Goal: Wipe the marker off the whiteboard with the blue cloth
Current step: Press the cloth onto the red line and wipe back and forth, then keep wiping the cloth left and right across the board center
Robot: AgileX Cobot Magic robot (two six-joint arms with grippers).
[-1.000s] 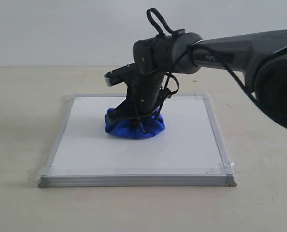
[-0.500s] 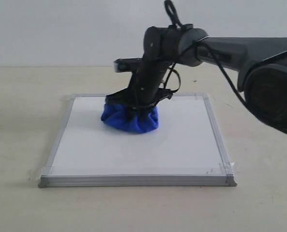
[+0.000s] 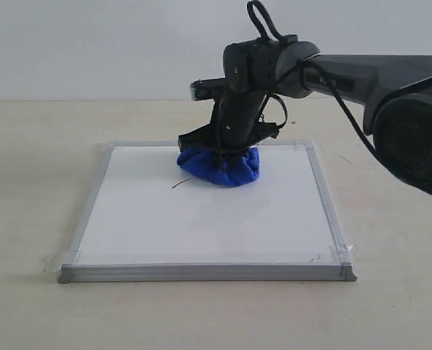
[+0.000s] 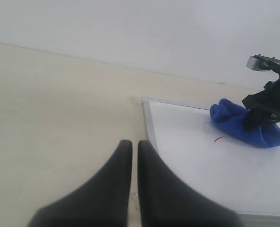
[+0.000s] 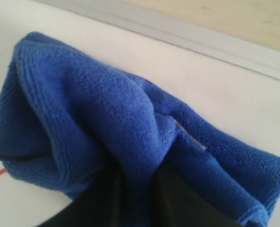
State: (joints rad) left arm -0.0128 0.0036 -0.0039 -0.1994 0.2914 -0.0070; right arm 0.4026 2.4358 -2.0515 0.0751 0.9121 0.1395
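Pretty plain setup tbh. Just a pale beige table (image 3: 33,189), matte and smooth, running back to a white wall (image 3: 92,44). Only carrying one thing directly: a whiteboard (image 3: 201,226), roughly square, with a thin silver-grey frame, lying flat and seen square-on in the exterior view. Stuck down with clear tape (image 3: 337,254) at the corners, lapping off the frame onto the tabletop. Easiest to spot at the two near corners, fainter at the far ones. Beige surface showing on every side of the board. Same creamy top in the left wrist view, running right up against the board's frame.
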